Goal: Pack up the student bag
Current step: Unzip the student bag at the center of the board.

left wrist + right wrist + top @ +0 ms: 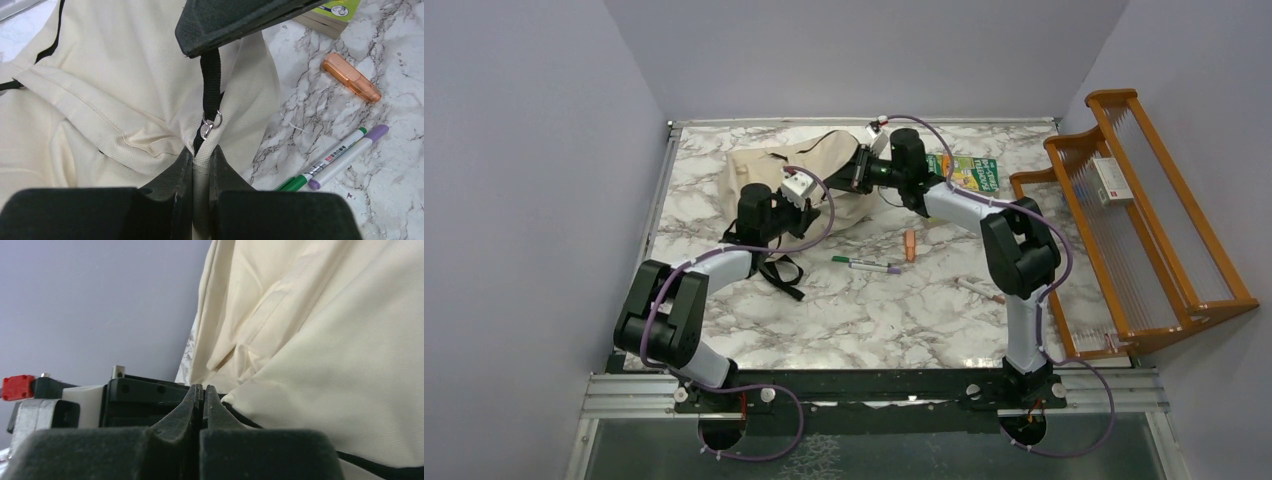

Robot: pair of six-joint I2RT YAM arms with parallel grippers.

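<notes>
Left claw [202, 154] up close is pinched on a fold of the cream bag [100, 70], just below its zipper pull [210, 125]. Right claw [202, 390] is fully closed at the bag's right end. Bag's slumped on the table's [864, 310] far side.

White-grey marble table [864, 320] - student bag [759, 175] slumped at far left-centre, its black straps [781, 272] trailing toward the near side. Green book [969, 172] lies flat, far right of the bag. Mid-table: orange highlighter [910, 245]; near it green marker [849, 260] and purple marker [881, 267] - side by side, touching. Thin pen [979, 290] further right. Wooden rack [1154, 230] along right edge.
</notes>
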